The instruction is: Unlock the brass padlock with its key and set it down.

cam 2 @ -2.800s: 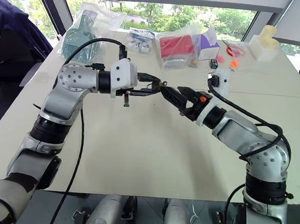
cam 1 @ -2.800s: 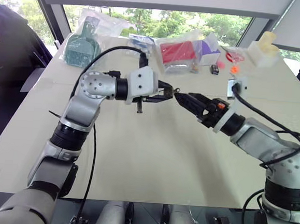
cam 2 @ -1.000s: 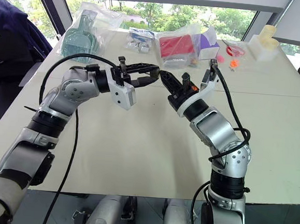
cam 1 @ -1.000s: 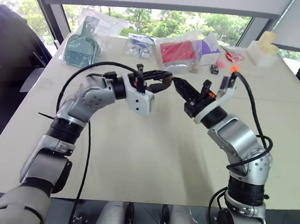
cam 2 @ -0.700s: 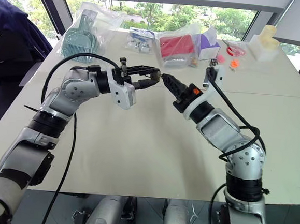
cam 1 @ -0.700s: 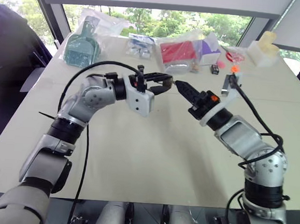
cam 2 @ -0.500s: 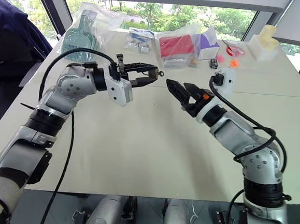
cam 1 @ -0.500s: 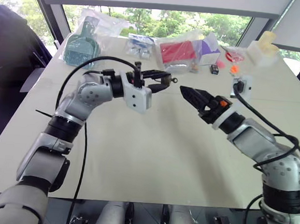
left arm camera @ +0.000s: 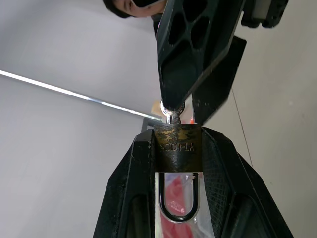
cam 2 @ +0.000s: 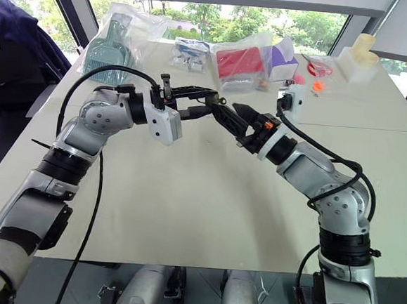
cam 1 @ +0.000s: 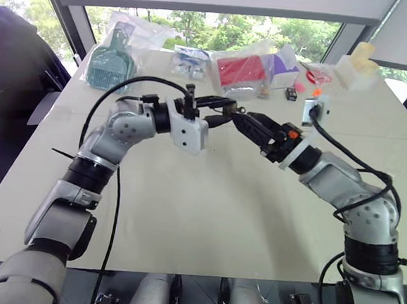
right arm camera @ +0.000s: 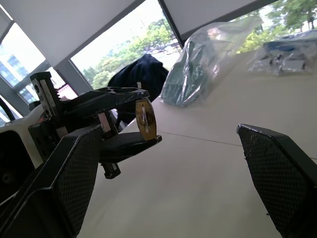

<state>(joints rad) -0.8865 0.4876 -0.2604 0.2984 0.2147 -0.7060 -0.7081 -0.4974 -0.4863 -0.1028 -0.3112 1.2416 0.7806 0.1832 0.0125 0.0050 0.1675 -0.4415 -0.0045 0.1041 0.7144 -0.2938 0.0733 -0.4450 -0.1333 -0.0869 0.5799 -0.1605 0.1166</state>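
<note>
My left gripper (cam 1: 224, 113) is shut on the small brass padlock (left arm camera: 177, 144), held level above the table (cam 1: 205, 215). Its dark shackle (left arm camera: 177, 210) lies back between the fingers. A small silvery key (left arm camera: 171, 113) sticks out of the padlock's free end. My right gripper (cam 1: 243, 120) is open and meets the left one tip to tip. One black finger (left arm camera: 193, 54) lies against the key's head. In the right wrist view the padlock (right arm camera: 145, 119) sits ahead of the widely spread right fingers (right arm camera: 74, 168).
Along the table's far edge lie plastic bags: a green item (cam 1: 112, 64), a red box (cam 1: 239, 72) and a purple box (cam 1: 284, 70). Small orange bits (cam 1: 315, 92) and a white object (cam 1: 358, 65) sit far right. A dark jacket (cam 1: 10, 59) hangs at left.
The right gripper, open at the key a second ago, drew away to the right and came back to the padlock's key end. The left gripper kept hold and turned its wrist.
</note>
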